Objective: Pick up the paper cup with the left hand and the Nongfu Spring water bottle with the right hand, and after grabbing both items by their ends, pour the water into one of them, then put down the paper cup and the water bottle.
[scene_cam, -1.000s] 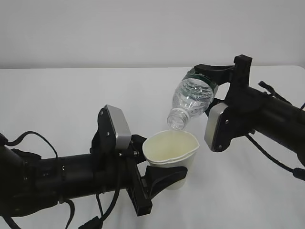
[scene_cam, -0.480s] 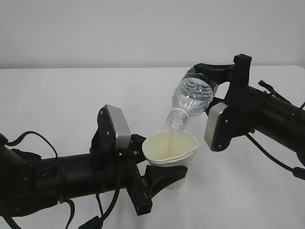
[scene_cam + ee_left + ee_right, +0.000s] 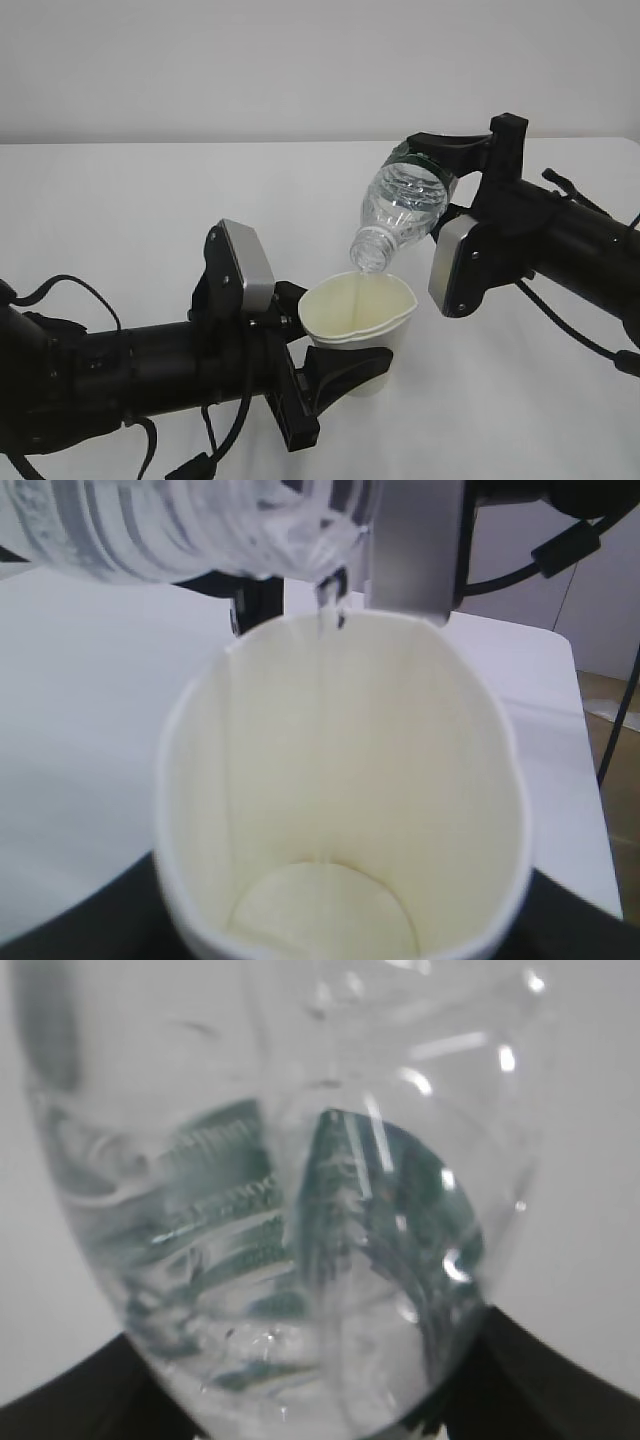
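Now pouring: clear ribbed plastic bottle point(image 3: 402, 207) clamped by right-hand jaws, tilted neck-down so thin stream drops into small white paper cup point(image 3: 360, 322), gripped w/ left-hand jaws.

The left hand point(image 3: 335, 375) has the paper cup point(image 3: 358, 322) between its jaws, and right above the cup's rim the tilted Nongfu Spring water bottle point(image 3: 400, 210) blocks the way up, its mouth just over the opening with a thin stream of water point(image 3: 322, 670) falling in. Behind the bottle the right hand point(image 3: 455, 175) and its arm fill the room to the cup's right. Beyond both claws, toward the wall, the white table point(image 3: 150, 200) lies open.
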Tool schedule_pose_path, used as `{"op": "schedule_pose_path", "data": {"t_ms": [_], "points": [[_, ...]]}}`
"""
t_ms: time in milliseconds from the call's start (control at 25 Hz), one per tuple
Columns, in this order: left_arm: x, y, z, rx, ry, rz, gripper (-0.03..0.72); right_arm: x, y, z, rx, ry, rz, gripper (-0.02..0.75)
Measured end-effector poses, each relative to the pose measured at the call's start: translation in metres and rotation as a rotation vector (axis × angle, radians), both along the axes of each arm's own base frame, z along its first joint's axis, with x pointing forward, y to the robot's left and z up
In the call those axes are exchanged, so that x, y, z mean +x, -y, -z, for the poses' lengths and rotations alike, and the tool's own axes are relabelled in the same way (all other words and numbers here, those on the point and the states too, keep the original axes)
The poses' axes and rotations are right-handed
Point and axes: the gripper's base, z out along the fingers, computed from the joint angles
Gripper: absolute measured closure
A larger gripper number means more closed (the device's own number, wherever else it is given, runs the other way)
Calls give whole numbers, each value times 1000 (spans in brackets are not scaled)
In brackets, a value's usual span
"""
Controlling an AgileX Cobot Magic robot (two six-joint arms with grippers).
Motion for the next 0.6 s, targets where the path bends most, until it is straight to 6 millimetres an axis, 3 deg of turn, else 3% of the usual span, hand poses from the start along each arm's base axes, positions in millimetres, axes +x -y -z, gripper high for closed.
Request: {"op": "schedule_pose_path", "data": {"t_ms": [600], "points": [[0, 0, 0, 0, 0, 0, 262, 0, 0, 0, -2, 1, 0, 258]]}}
